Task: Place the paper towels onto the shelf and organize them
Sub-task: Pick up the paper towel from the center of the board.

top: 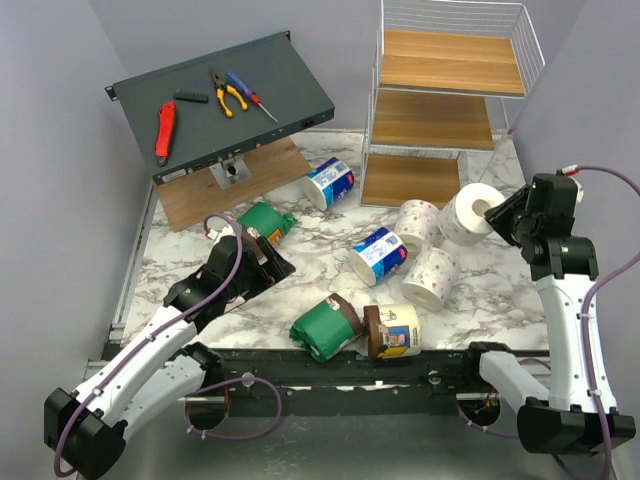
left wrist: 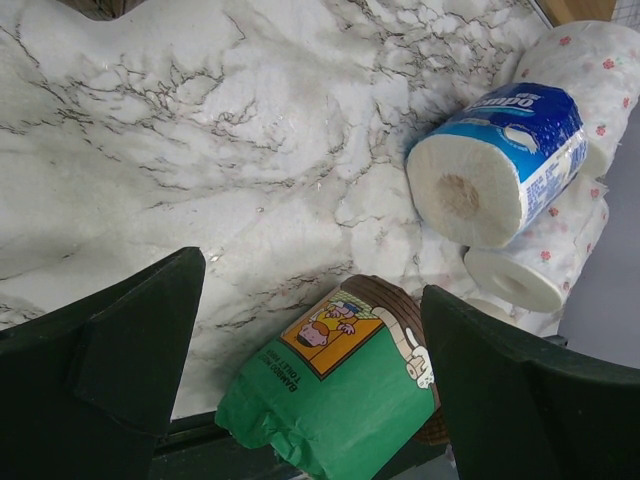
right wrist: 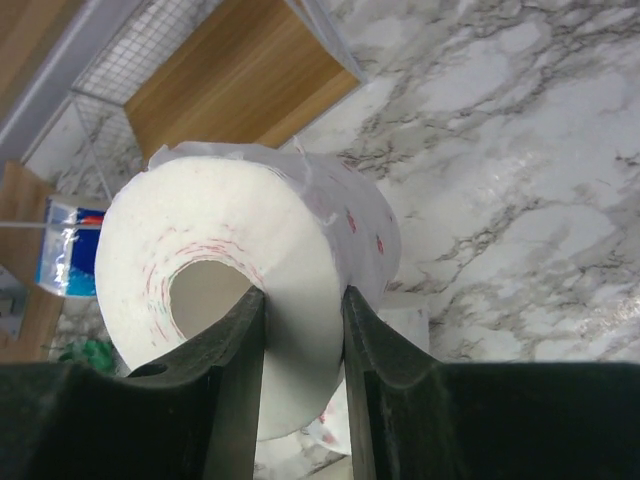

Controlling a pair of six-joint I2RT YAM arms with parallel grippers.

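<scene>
The right end effector [right wrist: 305, 300] pinches the wall of a pink-speckled white roll [right wrist: 250, 240], raised just near-right of the shelf [top: 450, 60]. This looks like the carrying step. Next it must move a little left and back, over the shelf's lowest wooden board. The left end effector [left wrist: 310, 285] hangs open over a green-wrapped roll [left wrist: 330, 400].

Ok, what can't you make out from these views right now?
- Top external: the shelf, backs of its lower boards hidden by the tiers above.
- Right wrist: the table under the right hand, blocked by the white roll it grips.
- Left wrist: lower part of the green roll, cut off by the bottom edge.
</scene>
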